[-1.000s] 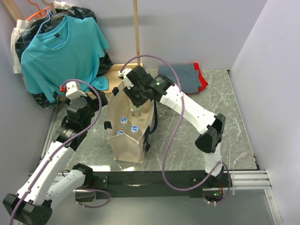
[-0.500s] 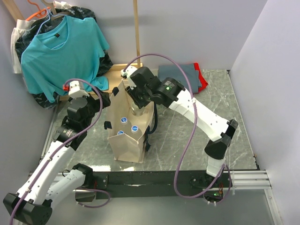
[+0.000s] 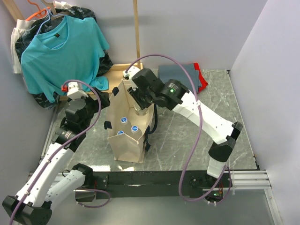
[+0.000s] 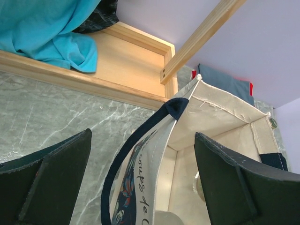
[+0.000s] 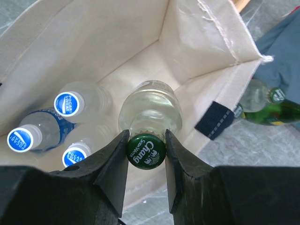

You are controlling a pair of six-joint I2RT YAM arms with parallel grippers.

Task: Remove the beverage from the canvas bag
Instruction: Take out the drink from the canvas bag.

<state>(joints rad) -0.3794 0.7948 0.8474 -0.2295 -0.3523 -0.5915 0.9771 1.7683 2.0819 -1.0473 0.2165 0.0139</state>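
Right gripper (image 5: pixel 146 152) pinches the green-capped bottle (image 5: pixel 150 110) by its neck inside the canvas bag (image 5: pixel 108 37), seemingly mid-extraction; next wants a straight upward pull.

You have one canvas bag (image 3: pixel 124 144) holding three blue-capped plastic bottles (image 5: pixel 69 103) and one green-capped glass bottle (image 5: pixel 150 115). Outside it you can count at least one more green-capped bottle (image 5: pixel 262 96), one teal T-shirt (image 3: pixel 58 51) and one folded grey cloth (image 3: pixel 176 74).
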